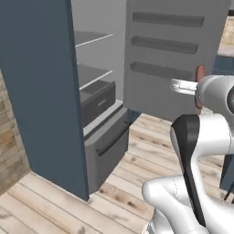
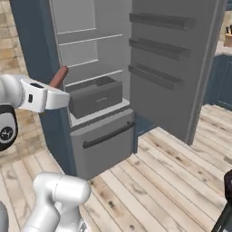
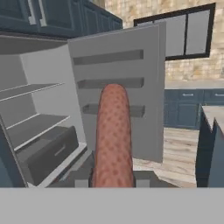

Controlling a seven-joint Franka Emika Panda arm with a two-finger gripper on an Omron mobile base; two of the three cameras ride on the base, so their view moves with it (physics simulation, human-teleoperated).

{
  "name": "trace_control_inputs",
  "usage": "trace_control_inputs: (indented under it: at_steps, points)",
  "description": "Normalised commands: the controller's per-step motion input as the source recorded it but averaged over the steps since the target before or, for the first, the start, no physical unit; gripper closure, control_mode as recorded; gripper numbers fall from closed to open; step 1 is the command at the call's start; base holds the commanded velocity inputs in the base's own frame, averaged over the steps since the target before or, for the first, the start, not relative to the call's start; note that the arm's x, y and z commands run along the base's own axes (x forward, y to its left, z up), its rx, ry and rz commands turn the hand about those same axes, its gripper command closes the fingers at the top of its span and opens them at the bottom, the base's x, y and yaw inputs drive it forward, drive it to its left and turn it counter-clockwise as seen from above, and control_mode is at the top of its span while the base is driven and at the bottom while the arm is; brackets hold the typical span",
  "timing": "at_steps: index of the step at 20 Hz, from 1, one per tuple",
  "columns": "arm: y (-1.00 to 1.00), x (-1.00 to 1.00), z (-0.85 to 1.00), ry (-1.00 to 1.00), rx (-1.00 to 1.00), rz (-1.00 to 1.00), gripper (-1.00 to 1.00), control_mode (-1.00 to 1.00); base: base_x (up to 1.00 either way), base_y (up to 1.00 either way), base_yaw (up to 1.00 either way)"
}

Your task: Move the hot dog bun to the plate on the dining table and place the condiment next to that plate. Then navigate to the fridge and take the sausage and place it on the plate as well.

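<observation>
The pincer (image 3: pixel 113 181) is clamped on the sausage (image 3: pixel 113 135), low in the middle of the hand view, outside the open fridge (image 2: pixel 97 97). I think the sausage still has to go to the plate.

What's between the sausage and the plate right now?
The plate isn't in these views, so the path can't be judged. The gripper holds the sausage outside the fridge, with its open door close ahead in the hand view.

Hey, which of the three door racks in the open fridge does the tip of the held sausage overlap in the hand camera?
The middle rack: the sausage tip reaches it, crossing the bottom rack, while the top rack stays clear above.
</observation>
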Motion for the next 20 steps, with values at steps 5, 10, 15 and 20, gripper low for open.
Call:
trace_control_inputs:
  at_steps: [5, 10, 15, 20]
  points:
    - [0.0, 0.0, 0.0, 0.0, 0.0, 0.0, 1.0, 1.0, -1.0, 0.15, -0.62]
    - [0.0, 0.0, 0.0, 0.0, 0.0, 0.0, 1.0, 1.0, -0.99, -0.05, -0.6]
    - [0.0, 0.0, 0.0, 0.0, 0.0, 0.0, 1.0, 1.0, -0.58, -0.54, -0.44]
    - [0.0, 0.0, 0.0, 0.0, 0.0, 0.0, 1.0, 1.0, 0.09, -0.95, -0.24]
